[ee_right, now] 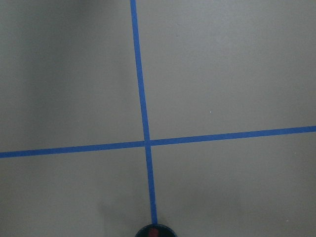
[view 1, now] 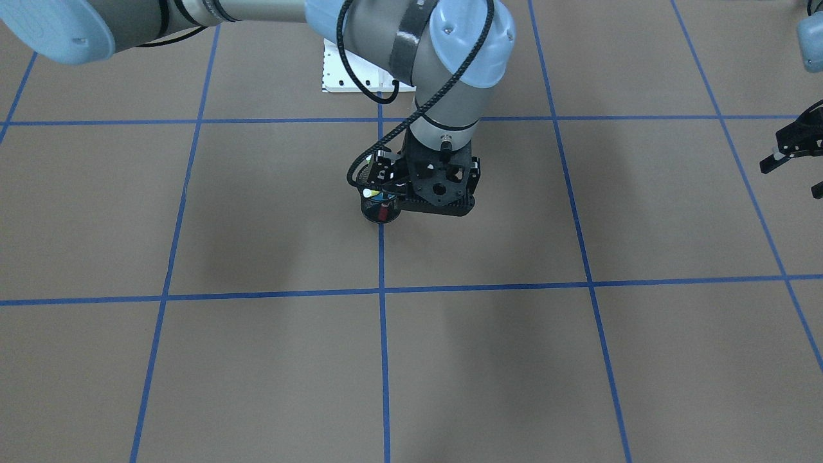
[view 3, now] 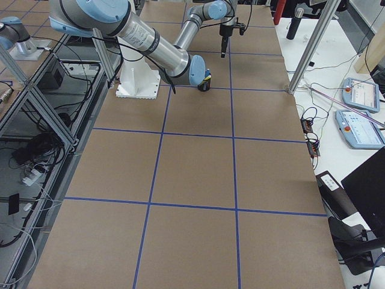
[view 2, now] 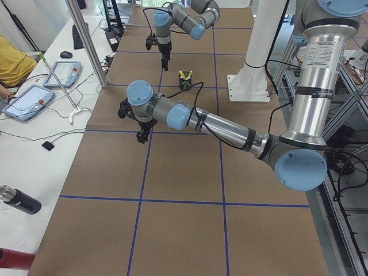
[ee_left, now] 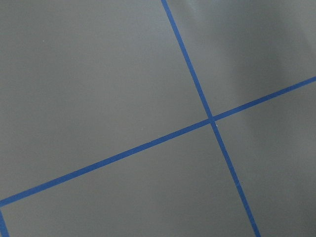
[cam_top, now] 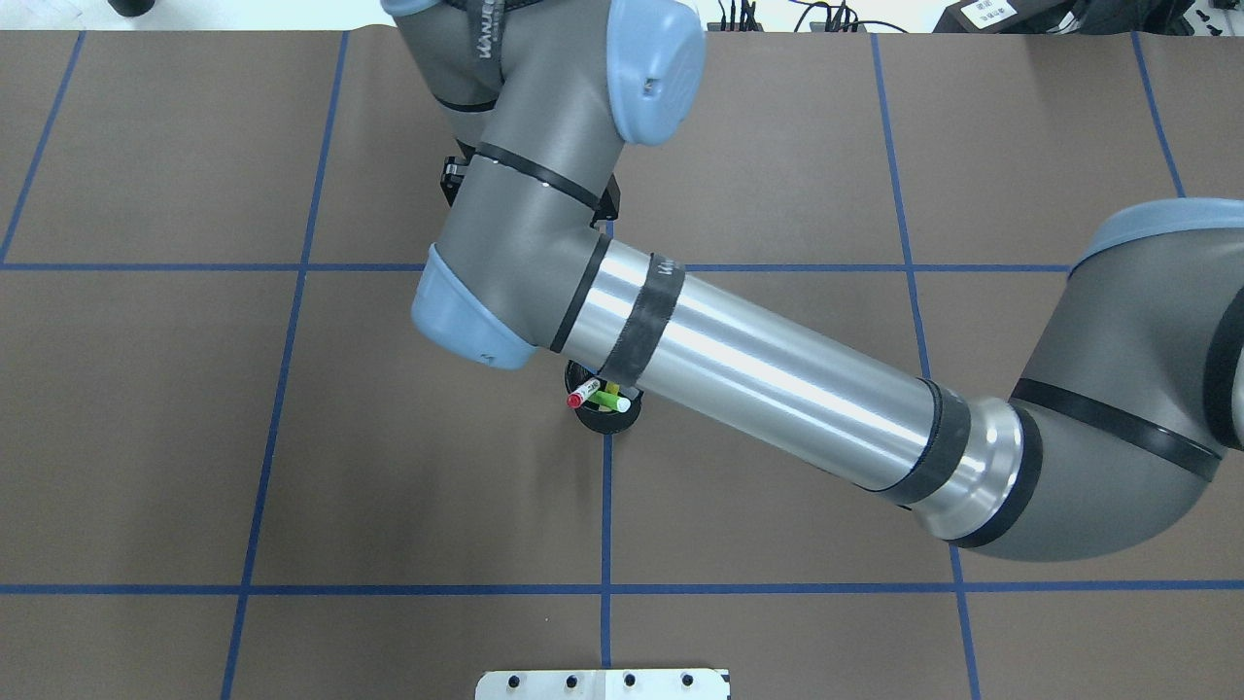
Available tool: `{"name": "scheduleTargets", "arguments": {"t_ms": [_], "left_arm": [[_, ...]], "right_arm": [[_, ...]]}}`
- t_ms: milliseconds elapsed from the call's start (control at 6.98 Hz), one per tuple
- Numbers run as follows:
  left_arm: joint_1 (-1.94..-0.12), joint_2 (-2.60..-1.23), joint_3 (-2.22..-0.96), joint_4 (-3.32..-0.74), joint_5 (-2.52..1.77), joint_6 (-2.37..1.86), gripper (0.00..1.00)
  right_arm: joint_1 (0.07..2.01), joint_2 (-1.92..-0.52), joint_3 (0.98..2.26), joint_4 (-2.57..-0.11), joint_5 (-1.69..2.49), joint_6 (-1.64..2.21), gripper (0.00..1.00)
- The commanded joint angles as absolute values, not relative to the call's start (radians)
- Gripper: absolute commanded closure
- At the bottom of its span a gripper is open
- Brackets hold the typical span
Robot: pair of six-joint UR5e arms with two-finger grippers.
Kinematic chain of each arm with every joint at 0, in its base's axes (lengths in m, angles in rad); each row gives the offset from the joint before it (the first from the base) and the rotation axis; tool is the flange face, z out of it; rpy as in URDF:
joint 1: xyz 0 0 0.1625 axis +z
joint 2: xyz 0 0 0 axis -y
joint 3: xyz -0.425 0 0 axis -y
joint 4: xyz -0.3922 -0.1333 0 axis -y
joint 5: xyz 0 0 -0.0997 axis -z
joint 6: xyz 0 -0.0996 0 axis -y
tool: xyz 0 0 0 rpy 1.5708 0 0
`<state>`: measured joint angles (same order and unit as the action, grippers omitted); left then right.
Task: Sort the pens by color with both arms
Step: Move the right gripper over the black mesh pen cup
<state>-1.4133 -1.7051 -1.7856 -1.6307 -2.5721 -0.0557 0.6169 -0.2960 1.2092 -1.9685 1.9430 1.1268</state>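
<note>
Inside the cup (cam_top: 604, 420) on the counter (cam_top: 292, 467) the pens (cam_top: 595, 397) stand bunched, tips up; none is sorted yet. Just beside the cup hovers the right arm (view 1: 450, 83). Its fingers are hidden under the wrist, so I cannot tell whether they are spread or closed. Well apart from the cup hangs the left arm (view 2: 224, 129); its fingers (view 1: 771, 159) are spread wide. The first pick looks due: centre over one pen, descend, pinch, lift straight out.
</note>
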Motion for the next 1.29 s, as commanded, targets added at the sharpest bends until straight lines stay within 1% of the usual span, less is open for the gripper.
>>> {"name": "scheduleTargets", "arguments": {"t_ms": [0, 143, 287, 430, 717, 1003, 1147], "left_arm": [[-1.410, -1.704, -1.766, -1.658, -2.572, -0.055, 0.00], [-1.411, -1.704, -1.749, -1.683, -2.572, -0.057, 0.00], [-1.410, -1.704, -1.734, -1.701, -2.572, -0.057, 0.00], [-1.411, -1.704, -1.733, -1.703, -2.572, -0.057, 0.00], [-1.410, -1.706, -1.733, -1.703, -2.572, -0.057, 0.00], [-1.410, -1.704, -1.732, -1.703, -2.572, -0.057, 0.00], [-1.410, -1.706, -1.730, -1.703, -2.572, -0.057, 0.00]], "right_arm": [[0.563, -0.250, 1.099, -1.973, 1.896, 1.124, 0.20], [0.551, -0.252, 1.076, -1.973, 1.870, 1.106, 0.31], [0.528, -0.250, 1.069, -2.014, 1.832, 1.060, 0.33], [0.511, -0.249, 1.071, -2.060, 1.792, 1.014, 0.33], [0.492, -0.258, 1.069, -2.077, 1.772, 1.005, 0.33], [0.473, -0.261, 1.068, -2.092, 1.760, 1.002, 0.40], [0.471, -0.262, 1.068, -2.092, 1.758, 1.002, 0.48]]}}
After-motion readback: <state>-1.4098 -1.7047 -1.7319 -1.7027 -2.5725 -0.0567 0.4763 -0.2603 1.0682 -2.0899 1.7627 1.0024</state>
